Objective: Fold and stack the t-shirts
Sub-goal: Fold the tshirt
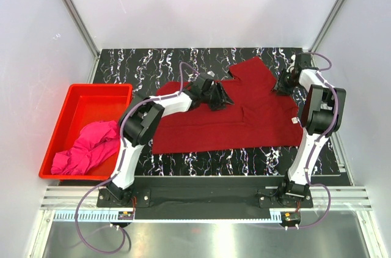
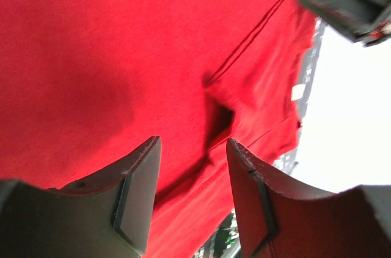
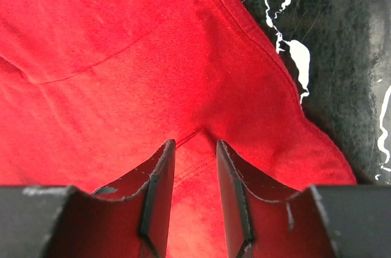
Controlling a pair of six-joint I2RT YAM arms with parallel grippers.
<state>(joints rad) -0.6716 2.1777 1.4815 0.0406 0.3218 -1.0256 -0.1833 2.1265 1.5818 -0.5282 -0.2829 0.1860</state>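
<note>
though the right gripper (image 3: 195,145) straddles the crimson t-shirt (image 3: 116,56), its grip is unclear.

Both arms same build: white-shelled left arm (image 1: 125,160) and right arm (image 1: 308,145), black boxy joint housings (image 1: 143,122), thin purple cables (image 1: 82,224) looping off black base plates (image 1: 122,195) with small screw heads, dark grey wedge-shaped gripper fingers (image 2: 137,197) with flat inner faces and scuffed, chipped edges.

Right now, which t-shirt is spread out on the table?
The dark red t-shirt, laid out across the black marbled table. The pink t-shirt sits crumpled in the red bin.
</note>
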